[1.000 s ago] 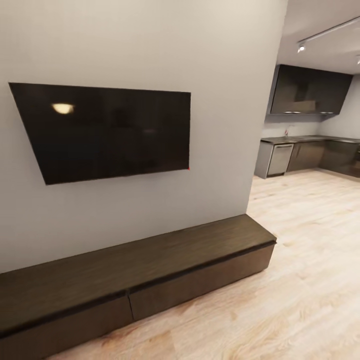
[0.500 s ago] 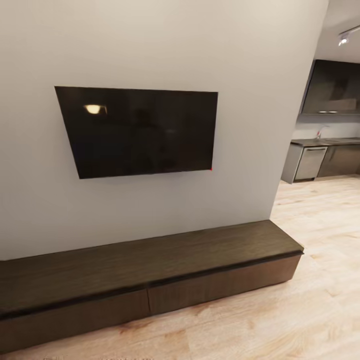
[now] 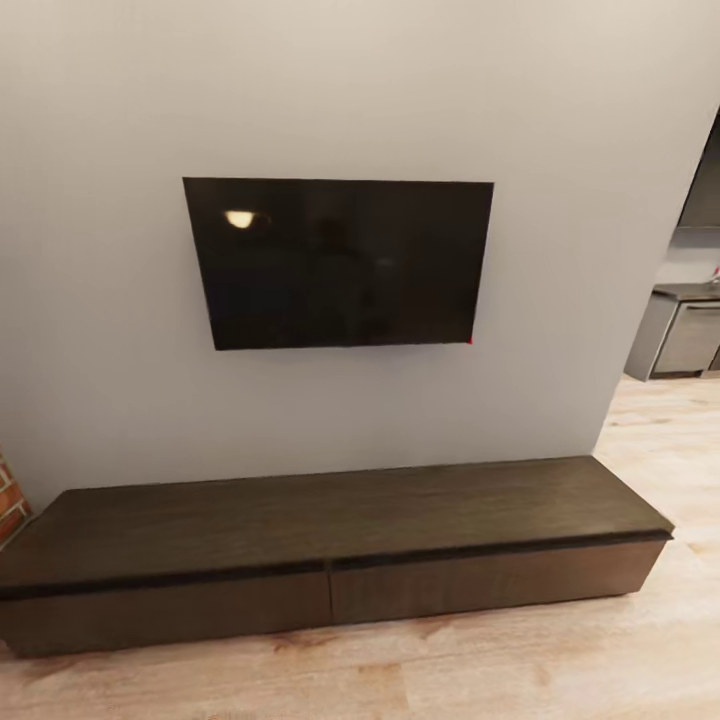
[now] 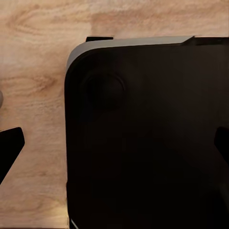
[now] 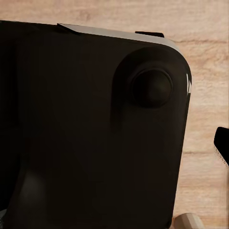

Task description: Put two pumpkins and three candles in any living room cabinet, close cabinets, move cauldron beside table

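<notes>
Room: we face a plain grey wall point(image 3: 120, 330) above a pale wood-plank floor point(image 3: 520, 670), in a simulator's render.
Screen: we see a dark flat television point(image 3: 340, 263) fixed on that wall, a small lamp glint near its upper left corner.
Cabinet: the cabinet point(image 3: 330, 525), long, low and dark brown, stands against the wall directly under the television; we see both wide drawer fronts flush and shut, the seam between them near the middle.
Edges: at far left we catch a sliver of red brick point(image 3: 10, 495); at far right, past the wall's end, grey kitchen units point(image 3: 690, 335) stand well apart.
Left wrist: we look down on a black, rounded-corner part of the robot's base point(image 4: 143, 138) over the wood floor; a dark fingertip point(image 4: 10, 145) shows at one border and another at the opposite border, so we read the left gripper's fingers as spread wide with nothing between them.
Right wrist: we see the same black body point(image 5: 90, 129) with a round knob; a single dark fingertip point(image 5: 222, 143) shows at the border, and we cannot tell how far that gripper stands apart.
</notes>
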Available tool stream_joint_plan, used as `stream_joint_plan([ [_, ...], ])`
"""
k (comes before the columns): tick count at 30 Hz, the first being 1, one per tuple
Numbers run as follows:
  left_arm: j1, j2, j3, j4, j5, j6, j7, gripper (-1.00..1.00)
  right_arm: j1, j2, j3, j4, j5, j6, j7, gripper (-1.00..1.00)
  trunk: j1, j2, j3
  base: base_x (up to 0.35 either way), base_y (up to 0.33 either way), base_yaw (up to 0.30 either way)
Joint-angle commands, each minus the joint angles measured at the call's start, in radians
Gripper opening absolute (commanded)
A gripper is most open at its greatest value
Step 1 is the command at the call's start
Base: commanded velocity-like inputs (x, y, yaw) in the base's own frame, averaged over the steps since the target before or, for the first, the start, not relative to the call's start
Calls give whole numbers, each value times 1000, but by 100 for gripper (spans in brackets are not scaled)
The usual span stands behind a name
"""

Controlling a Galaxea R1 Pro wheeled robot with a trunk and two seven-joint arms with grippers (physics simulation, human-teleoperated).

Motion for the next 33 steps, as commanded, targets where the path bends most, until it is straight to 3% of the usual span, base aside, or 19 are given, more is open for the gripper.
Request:
stream_joint_plan([
  [1,1,0,0,-1,1,-1,0,100,-1,0,0,1,6,-3,3,100,0,0,-1,0,0,280],
  [11,1,0,0,-1,0,-2,-1,100,-1,-2,-3,-1,0,-4,12,100,0,0,-1,0,-28,207],
  [33,-2,11,1,-5,-5,-21,12,100,-1,-6,-10,-8,-14,-6,11,100,0,0,0,0,-3,-16],
])
